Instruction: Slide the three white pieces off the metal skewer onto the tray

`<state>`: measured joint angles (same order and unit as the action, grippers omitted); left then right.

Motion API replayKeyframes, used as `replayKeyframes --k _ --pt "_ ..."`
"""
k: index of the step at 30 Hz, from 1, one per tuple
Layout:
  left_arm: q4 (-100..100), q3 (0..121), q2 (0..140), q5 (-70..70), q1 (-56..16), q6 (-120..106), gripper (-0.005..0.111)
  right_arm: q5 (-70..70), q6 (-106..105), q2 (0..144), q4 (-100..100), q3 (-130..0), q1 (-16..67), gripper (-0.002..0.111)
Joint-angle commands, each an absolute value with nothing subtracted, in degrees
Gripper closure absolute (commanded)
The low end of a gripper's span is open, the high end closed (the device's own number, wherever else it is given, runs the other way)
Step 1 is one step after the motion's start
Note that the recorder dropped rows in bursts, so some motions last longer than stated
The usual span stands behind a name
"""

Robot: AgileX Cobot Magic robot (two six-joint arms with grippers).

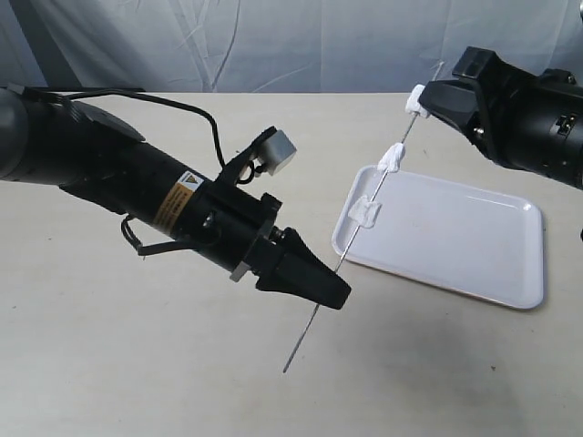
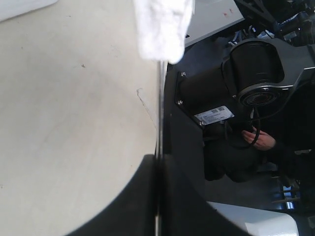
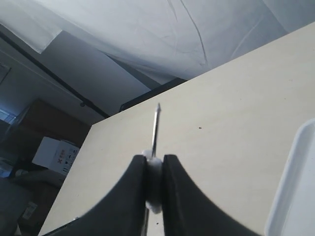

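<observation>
The thin metal skewer [image 1: 351, 246] slants up from low centre to upper right. My left gripper [image 1: 339, 293] is shut on its lower part; in the left wrist view the skewer [image 2: 159, 113] runs out from between the fingers to a white piece [image 2: 162, 27]. Three white pieces sit on the skewer: the lowest [image 1: 366, 212] and the middle one [image 1: 391, 158] hang over the tray's [image 1: 474, 246] left edge. My right gripper [image 1: 424, 100] is shut on the top piece [image 1: 416, 96], seen pinched between its fingers [image 3: 155, 184] with the skewer tip [image 3: 156, 125] sticking out beyond.
The beige table [image 1: 137, 364] carries only the white tray on the right. A pale cloth backdrop [image 1: 273, 41] hangs behind. The left arm's body [image 1: 137, 182] stretches across the left half above the table.
</observation>
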<state>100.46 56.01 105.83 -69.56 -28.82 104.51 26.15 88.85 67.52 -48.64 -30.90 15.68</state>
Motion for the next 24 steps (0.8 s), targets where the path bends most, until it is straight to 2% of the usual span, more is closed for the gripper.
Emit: replayKeyframes --k 1,24 --pt "99.95 55.86 105.68 -69.96 -29.14 104.14 0.107 27.34 89.83 67.56 -49.07 -31.25 15.42 0.109" --pt "99.95 55.86 105.68 -69.96 -29.14 103.77 0.107 25.62 81.21 67.56 -35.85 -31.25 15.3 0.109"
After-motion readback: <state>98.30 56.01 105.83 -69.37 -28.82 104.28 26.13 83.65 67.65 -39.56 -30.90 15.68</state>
